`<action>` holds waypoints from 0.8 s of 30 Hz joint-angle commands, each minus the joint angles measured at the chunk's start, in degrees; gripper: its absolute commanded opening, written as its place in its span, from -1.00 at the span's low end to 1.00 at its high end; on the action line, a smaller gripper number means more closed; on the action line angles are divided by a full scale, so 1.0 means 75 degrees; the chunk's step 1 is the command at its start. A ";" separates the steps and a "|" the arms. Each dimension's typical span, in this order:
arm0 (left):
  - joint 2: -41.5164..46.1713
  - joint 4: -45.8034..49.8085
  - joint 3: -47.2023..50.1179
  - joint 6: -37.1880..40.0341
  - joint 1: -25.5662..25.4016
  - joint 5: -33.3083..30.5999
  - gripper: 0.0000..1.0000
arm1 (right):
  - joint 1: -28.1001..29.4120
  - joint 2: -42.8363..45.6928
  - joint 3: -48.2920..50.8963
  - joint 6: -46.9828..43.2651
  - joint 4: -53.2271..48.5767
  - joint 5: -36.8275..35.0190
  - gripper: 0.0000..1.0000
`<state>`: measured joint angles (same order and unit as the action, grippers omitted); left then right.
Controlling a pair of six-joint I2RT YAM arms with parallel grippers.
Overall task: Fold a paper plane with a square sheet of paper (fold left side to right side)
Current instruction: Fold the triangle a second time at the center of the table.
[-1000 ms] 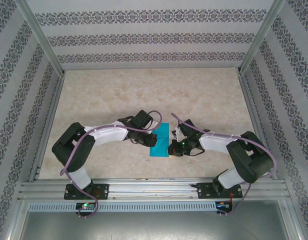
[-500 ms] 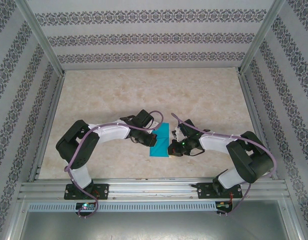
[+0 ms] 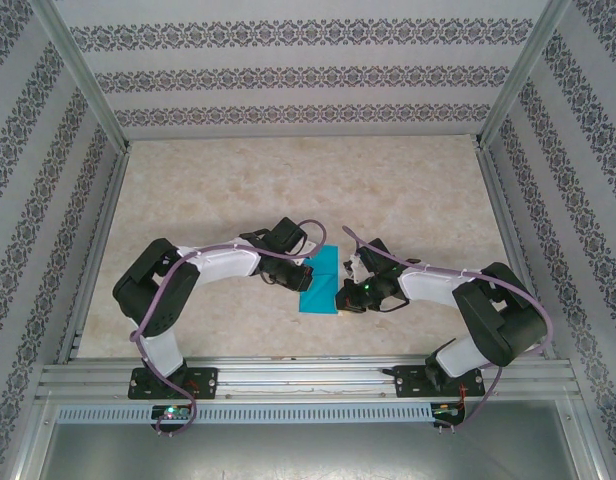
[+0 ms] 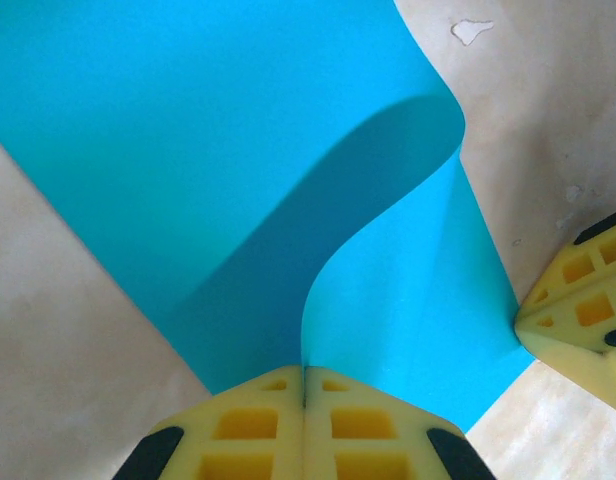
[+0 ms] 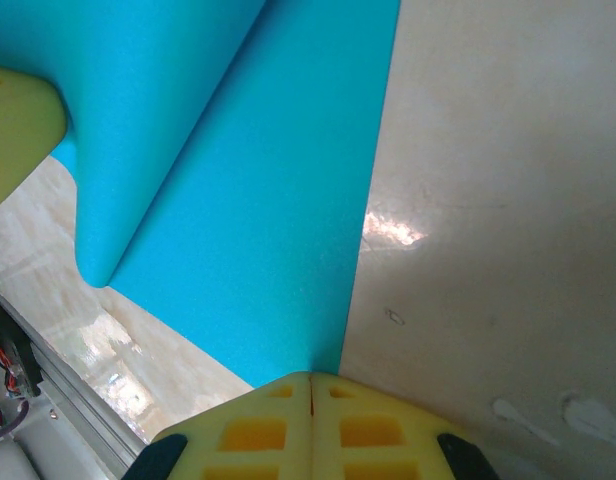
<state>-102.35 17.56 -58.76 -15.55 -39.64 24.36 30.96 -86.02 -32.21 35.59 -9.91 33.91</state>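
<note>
my left gripper (image 4: pixel 305 372) pinches the lifted edge of the square sheet of paper (image 4: pixel 188 140); my right gripper (image 5: pixel 310 378) is closed, tips at its edge on the table (image 5: pixel 508 200)

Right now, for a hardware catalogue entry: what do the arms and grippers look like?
The left arm and right arm have white shells, black joints and lilac cables. The left gripper and right gripper have yellow fingers with square pockets and black patches.

paper (image 3: pixel 321 283) on table (image 3: pixel 288 190), toward near edge
</note>
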 commanded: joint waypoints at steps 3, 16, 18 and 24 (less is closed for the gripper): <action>-0.0181 0.0204 -0.0228 0.0210 0.0094 -0.0097 -0.92 | -0.0028 -0.0262 0.0086 -0.0164 -0.0540 -0.0500 -1.00; -0.0341 0.0213 -0.0275 0.0259 0.0094 -0.0068 -0.92 | -0.0028 -0.0291 0.0067 -0.0164 -0.0538 -0.0473 -1.00; -0.0367 0.0201 -0.0255 0.0256 0.0094 -0.0043 -0.92 | -0.0033 -0.0273 0.0051 -0.0173 -0.0536 -0.0455 -1.00; -0.0520 0.0237 -0.0166 0.0269 0.0094 -0.0049 -0.92 | -0.0081 0.0130 -0.0106 -0.0011 -0.0347 -0.0127 -1.00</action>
<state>-104.68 17.61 -59.53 -14.96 -39.62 23.97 30.89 -85.97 -32.51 35.64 -10.33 33.95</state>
